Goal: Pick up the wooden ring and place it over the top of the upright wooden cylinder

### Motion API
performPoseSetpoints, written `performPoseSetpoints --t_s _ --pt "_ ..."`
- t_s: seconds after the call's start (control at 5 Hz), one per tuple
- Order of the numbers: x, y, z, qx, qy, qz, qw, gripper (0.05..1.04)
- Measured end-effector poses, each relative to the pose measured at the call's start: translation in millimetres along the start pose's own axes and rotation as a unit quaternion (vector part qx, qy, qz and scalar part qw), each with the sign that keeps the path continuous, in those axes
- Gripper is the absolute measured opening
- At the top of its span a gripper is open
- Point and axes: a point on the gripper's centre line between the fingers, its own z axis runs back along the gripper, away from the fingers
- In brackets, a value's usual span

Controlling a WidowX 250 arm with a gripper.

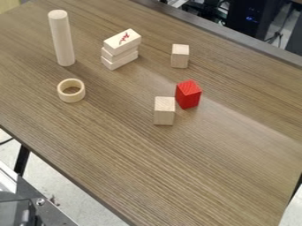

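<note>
Bright red block (pixel 188 94) on brown, streaky wood-grained table (pixel 194 176).

We note wood-grain tabletop (pixel 200 167), satin sheen; pale wooden cylinder (pixel 62 39), smooth, matt; red block (pixel 188 94), matt, finely ridged top.

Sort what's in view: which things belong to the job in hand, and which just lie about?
Likely in use:
red wooden block
two pale wooden blocks
three stacked pale wooden slabs
pale wooden cylinder
pale ring

Just lying about:
background black equipment
dark cable
</note>
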Motion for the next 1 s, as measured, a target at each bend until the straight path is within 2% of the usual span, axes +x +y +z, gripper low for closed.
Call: performPoseSetpoints --t_s 0.2,0.4,0.6,0.8,1.0 --pt "-5 0 -9 -0.008 0.014 0.006 0.9999 1.000" --pt "-16 -8 -1 0.037 0.053 0.039 0.9971 1.000" --pt "-27 -29 18 0.049 0.064 0.061 0.9949 1.000" --pt "-41 -48 22 0.046 0.065 0.066 0.9947 1.000" --pt "-63 -56 3 0.058 0.082 0.082 0.9916 1.000"
